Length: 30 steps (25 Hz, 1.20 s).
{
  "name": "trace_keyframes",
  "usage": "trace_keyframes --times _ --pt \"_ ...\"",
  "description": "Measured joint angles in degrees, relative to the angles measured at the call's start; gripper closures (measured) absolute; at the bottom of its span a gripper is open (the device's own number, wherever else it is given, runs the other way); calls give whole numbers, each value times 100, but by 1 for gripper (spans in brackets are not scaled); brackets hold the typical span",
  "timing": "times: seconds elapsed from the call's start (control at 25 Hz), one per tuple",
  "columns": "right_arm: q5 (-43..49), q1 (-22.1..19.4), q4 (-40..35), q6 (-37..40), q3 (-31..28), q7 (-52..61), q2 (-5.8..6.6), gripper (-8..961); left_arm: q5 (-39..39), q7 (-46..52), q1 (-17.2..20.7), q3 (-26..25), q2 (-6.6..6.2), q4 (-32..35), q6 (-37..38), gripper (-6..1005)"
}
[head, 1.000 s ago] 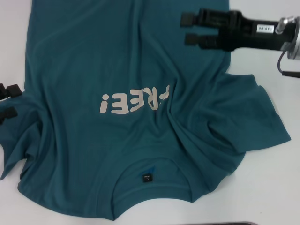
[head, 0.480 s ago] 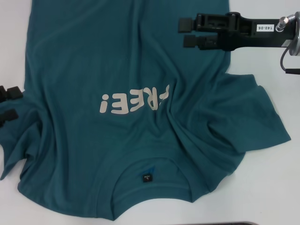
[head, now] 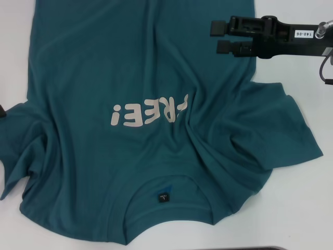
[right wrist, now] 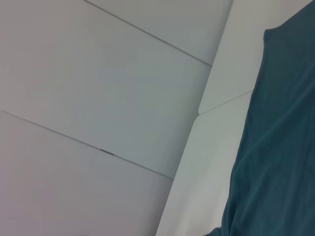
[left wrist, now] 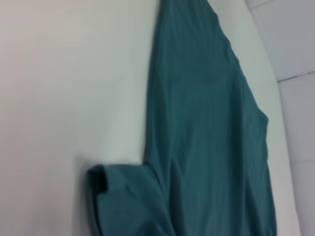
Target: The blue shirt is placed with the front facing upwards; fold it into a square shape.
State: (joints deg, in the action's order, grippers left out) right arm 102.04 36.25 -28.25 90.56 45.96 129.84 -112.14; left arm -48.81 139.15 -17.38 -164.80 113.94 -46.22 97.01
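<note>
Blue shirt (head: 140, 104) lay front-up on white table (head: 302, 208), collar nearest robot, still unfolded, right side bunched. Right gripper (head: 219, 37) hovered over shirt's right edge, fingers apart, empty; presumably lining up for grasp. Left gripper mostly out of view.

The right arm reaches in level from the right side of the head view, a black cylindrical forearm with a small white label on it, ending in the black two-fingered right gripper (head: 222, 37). Its jaws stand apart with nothing between them, the two blocky fingertips pointing toward the robot's left. Of the left gripper (head: 1, 111) only a dark sliver shows at the left edge.
</note>
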Motion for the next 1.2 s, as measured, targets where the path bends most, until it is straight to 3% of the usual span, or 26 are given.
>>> trace_keyframes --times 1.2 --pt "-6 -13 -32 -178 -130 -64 8 38 313 238 104 0 -30 180 -579 153"
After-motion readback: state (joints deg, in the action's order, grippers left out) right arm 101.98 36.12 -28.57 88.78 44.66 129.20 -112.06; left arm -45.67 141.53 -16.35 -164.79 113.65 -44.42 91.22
